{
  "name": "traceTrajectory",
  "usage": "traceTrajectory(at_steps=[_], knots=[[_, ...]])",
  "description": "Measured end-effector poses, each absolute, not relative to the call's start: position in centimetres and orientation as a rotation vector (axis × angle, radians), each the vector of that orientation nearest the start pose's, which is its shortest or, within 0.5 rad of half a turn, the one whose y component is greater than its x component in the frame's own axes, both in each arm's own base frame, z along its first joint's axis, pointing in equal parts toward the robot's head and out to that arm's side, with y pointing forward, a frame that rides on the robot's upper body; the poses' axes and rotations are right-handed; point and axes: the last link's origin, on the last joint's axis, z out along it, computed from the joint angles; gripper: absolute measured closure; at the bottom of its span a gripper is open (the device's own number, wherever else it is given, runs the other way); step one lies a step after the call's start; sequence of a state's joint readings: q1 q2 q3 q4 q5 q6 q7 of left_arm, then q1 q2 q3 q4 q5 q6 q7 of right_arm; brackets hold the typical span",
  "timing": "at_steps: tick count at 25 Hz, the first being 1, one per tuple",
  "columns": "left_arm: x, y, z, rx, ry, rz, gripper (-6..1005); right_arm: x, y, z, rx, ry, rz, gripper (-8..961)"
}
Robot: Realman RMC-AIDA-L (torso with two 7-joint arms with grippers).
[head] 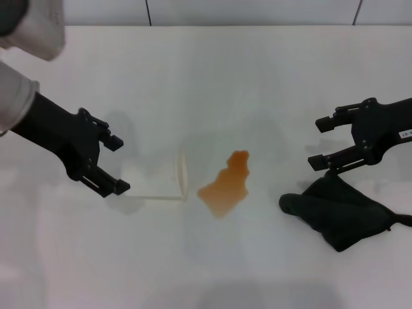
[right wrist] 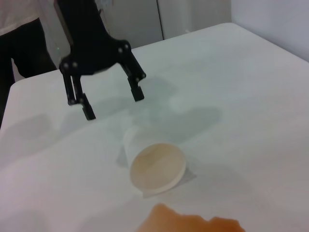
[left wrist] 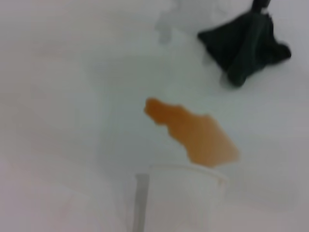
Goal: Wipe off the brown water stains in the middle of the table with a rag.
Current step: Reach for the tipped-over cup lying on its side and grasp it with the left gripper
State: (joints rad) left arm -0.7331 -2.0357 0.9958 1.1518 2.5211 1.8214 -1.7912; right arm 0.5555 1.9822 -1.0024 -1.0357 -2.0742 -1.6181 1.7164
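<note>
The brown water stains (head: pixel 226 185) form one orange-brown lobed patch in the middle of the white table (head: pixel 257 77). They also show in the left wrist view (left wrist: pixel 195 133) and at the edge of the right wrist view (right wrist: pixel 188 224). The black rag (head: pixel 338 209) lies crumpled to the right of the stain, apart from it, and shows in the left wrist view (left wrist: pixel 244 46). My right gripper (head: pixel 316 144) is open just above the rag's far side, its nearer finger close to the rag's raised tip. My left gripper (head: pixel 119 165) is open and empty at the left, and shows in the right wrist view (right wrist: pixel 114 105).
A white cup (head: pixel 161 174) lies on its side between my left gripper and the stain, its mouth toward the stain. It shows in the right wrist view (right wrist: pixel 157 166) and the left wrist view (left wrist: pixel 181 198). A person stands beyond the table's near left corner.
</note>
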Motion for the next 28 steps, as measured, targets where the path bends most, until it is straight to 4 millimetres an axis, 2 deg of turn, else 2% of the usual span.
traceTrajectory(at_steps=[4, 12, 28], knots=[[-18.7, 36.2, 2.9, -3.035, -0.241, 0.471, 117, 21.8, 35.4, 4.3, -2.922, 0.445, 0.222, 101], [-18.3, 36.8, 1.4, -3.001, -0.138, 0.513, 116, 21.8, 35.4, 4.1, -2.923, 0.453, 0.226, 103], [-19.7, 37.3, -2.0, -2.977, -0.116, 0.599, 116, 21.7, 35.6, 3.8, -2.916, 0.456, 0.228, 103]])
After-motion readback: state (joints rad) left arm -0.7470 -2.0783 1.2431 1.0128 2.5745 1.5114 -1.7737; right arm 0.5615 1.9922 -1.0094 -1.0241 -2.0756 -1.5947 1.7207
